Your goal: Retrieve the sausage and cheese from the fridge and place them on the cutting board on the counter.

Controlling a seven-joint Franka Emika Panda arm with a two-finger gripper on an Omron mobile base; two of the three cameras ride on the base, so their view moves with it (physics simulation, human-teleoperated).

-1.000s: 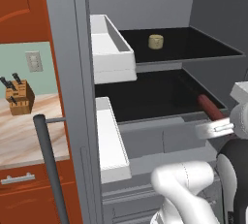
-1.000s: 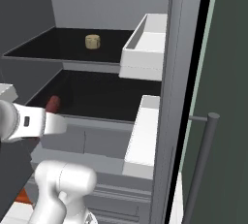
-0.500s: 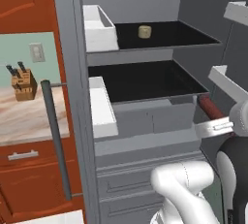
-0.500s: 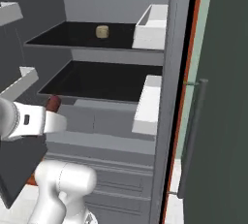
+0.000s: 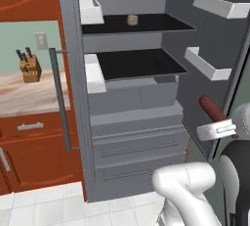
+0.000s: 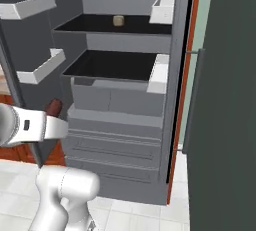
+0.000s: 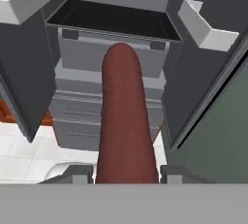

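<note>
My gripper [image 7: 126, 172] is shut on the sausage [image 7: 125, 116], a dark red-brown link that juts forward between the fingertips [image 7: 82, 173]. From the base, the sausage [image 5: 211, 107] [image 6: 53, 107] hangs in front of the open fridge [image 5: 136, 98], level with its lower drawers and outside the shelves. The cheese [image 5: 132, 20] [image 6: 118, 21], a small pale chunk, sits near the middle of the top dark shelf. A stretch of marbled counter [image 5: 29, 93] lies left of the fridge. The cutting board is out of view.
Both fridge doors stand open, with pale bins [image 5: 210, 63] on the right door and a long bar handle [image 5: 61, 98] on the left one. A knife block [image 5: 29, 68] stands on the counter. White floor tiles [image 6: 15, 185] spread below.
The whole picture has shifted: the base has backed away from the fridge, which now looks farther off. The sausage stays in the gripper's hold, and the cheese has not moved on its shelf.
</note>
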